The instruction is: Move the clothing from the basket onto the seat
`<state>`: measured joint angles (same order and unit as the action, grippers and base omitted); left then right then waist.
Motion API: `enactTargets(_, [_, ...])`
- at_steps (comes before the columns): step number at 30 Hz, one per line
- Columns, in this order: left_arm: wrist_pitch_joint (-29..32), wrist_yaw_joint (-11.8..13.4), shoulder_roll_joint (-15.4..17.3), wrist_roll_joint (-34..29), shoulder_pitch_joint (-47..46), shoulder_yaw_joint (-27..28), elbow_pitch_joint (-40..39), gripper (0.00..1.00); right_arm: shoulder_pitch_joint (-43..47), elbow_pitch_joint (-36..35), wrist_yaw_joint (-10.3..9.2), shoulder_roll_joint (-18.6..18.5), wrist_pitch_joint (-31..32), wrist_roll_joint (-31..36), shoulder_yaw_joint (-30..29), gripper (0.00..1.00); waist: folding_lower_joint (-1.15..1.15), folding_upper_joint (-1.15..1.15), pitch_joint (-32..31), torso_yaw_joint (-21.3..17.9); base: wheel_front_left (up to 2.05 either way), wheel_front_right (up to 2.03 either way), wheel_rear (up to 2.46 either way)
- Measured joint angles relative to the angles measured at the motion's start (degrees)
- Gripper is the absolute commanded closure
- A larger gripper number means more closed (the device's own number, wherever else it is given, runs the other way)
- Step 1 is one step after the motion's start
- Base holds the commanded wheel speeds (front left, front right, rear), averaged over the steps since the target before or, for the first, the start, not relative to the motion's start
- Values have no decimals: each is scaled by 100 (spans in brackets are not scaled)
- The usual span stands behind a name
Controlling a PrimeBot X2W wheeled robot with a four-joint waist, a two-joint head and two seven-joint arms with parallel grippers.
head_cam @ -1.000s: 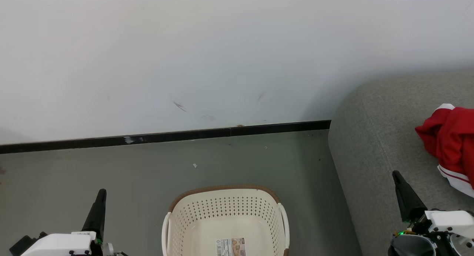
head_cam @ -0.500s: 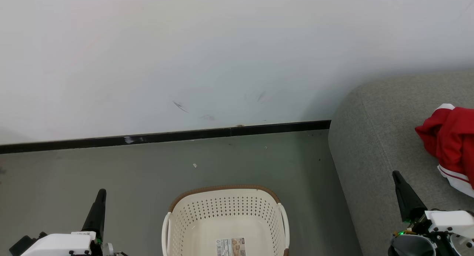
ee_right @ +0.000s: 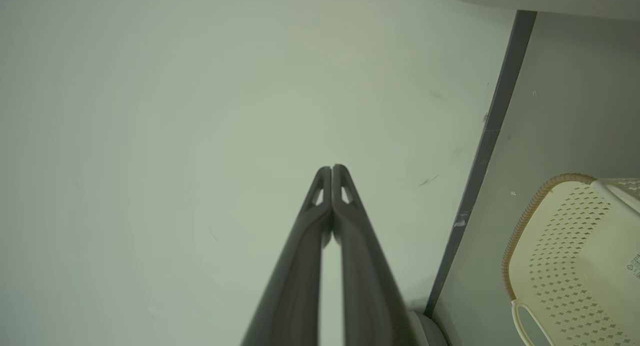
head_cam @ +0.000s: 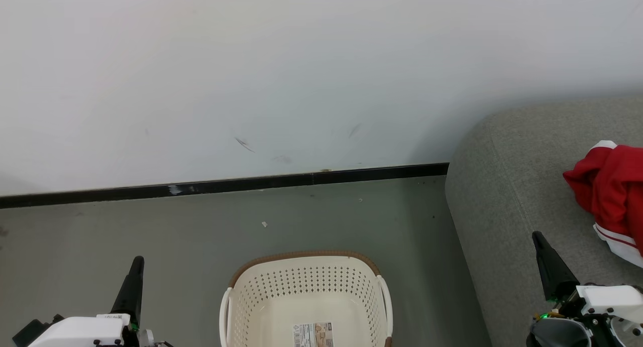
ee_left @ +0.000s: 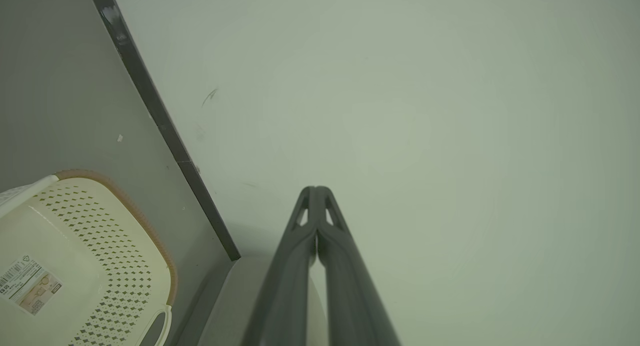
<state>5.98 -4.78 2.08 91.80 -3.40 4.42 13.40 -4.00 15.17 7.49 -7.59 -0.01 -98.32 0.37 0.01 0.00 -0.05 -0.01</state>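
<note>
Nothing moved since the earlier frames: head view has the basket (head_cam: 306, 281) on the floor, bare down to its label sticker (head_cam: 313, 334), and a red garment (head_cam: 610, 186) lying on the seat (head_cam: 502, 186), so the transfer looks done as far as shown. Left wrist view: left gripper (ee_left: 316, 190) fingers pressed together, empty. Right wrist view: right gripper (ee_right: 331, 168) same, holding nothing.

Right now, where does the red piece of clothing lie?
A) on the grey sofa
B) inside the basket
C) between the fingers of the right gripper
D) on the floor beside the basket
A: the red clothing lies on the grey sofa at the right of the head view, while the part of the basket in view holds no cloth, just its label sticker.
</note>
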Motion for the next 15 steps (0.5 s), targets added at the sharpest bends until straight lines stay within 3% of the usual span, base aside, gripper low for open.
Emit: enactTargets(15, [0,-35,0,0,0,1,3,100,0,1,0,-1,0,-1,2,100,0,0,0,0,0,0,0])
